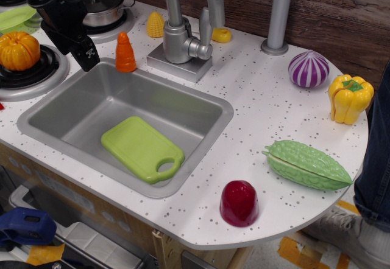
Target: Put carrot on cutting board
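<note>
Carrot (125, 53) is standing upright on the tabletop (268, 117) at the sink's (55, 120) back rim, untouched. Claw (89, 56) is hovering just left of it, holding nothing; finger spread unclear. Cutting board (140, 147) is lying flat in the basin, awaiting delivery.

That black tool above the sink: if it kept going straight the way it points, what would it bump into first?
Probably the sink's rim or basin just below the tool, which points down and slightly right. The carrot stands beside that line, though depth is unclear.
</note>
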